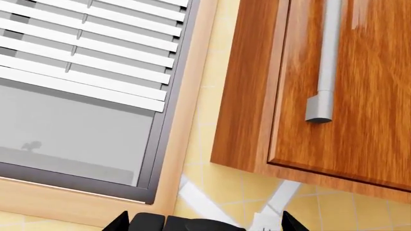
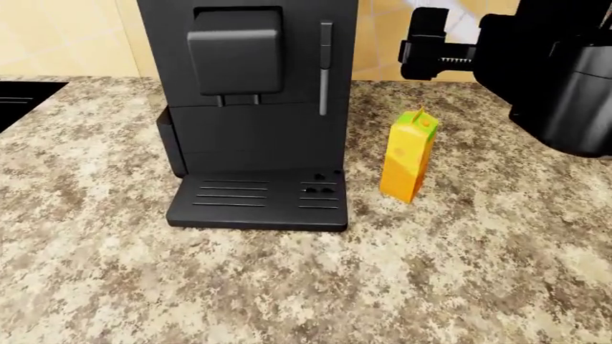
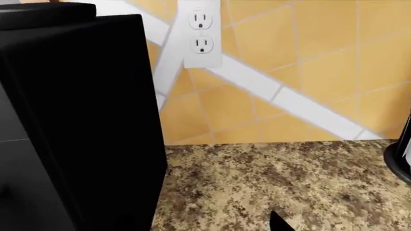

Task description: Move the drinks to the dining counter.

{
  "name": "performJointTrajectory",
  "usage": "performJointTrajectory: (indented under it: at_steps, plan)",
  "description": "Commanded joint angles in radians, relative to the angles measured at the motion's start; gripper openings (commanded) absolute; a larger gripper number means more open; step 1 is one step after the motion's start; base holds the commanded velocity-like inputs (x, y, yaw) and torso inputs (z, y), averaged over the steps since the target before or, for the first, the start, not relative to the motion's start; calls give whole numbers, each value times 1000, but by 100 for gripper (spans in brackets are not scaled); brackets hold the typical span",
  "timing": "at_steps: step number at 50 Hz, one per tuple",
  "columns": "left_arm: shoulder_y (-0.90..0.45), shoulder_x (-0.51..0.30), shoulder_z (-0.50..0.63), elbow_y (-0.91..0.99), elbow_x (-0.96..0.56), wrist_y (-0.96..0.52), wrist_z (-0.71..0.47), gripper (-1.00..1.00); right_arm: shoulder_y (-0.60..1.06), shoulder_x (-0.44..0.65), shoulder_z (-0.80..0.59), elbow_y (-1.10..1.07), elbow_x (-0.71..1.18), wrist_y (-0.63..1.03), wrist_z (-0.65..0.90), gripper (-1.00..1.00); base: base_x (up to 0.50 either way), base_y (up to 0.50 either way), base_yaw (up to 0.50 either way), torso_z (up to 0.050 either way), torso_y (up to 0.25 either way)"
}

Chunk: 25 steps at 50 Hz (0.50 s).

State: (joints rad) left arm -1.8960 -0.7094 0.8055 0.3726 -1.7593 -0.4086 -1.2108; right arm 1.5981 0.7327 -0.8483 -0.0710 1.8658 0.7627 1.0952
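Note:
One of the drinks, a yellow-orange gable-top juice carton [image 2: 409, 156], stands upright on the speckled granite counter [image 2: 287, 287], just right of the black coffee machine [image 2: 254, 107]. My right arm [image 2: 550, 72] hangs above and behind the carton, well clear of it. In the right wrist view only one fingertip [image 3: 277, 222] shows, over bare granite beside the machine's side [image 3: 77, 120]; the right gripper [image 3: 196, 227] is open and empty. My left gripper [image 1: 204, 225] is open too, its tips wide apart, and faces a wall. The dining counter is out of view.
A black sink corner [image 2: 19, 97] lies at the counter's far left. The left wrist view shows window blinds [image 1: 90, 53] and a wooden cabinet door [image 1: 334, 86] with a silver handle. A wall outlet [image 3: 200, 33] sits on the yellow tiles; a dark rounded object [image 3: 401, 159] stands nearby.

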Motion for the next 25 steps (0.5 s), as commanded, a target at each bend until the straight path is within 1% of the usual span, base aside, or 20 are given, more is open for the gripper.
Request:
performJointTrajectory:
  at_steps: [1,25]
  plan:
    - [0,0,-2,-1,0,-2,1,100,-36,-15,-11,37,26,-4,-18,100,0,0,0,0,0]
    - [2,3,-5,5,-2,-5,-2,100,-69,-44,-42,72,36,10,-42,100,0,0,0,0,0]
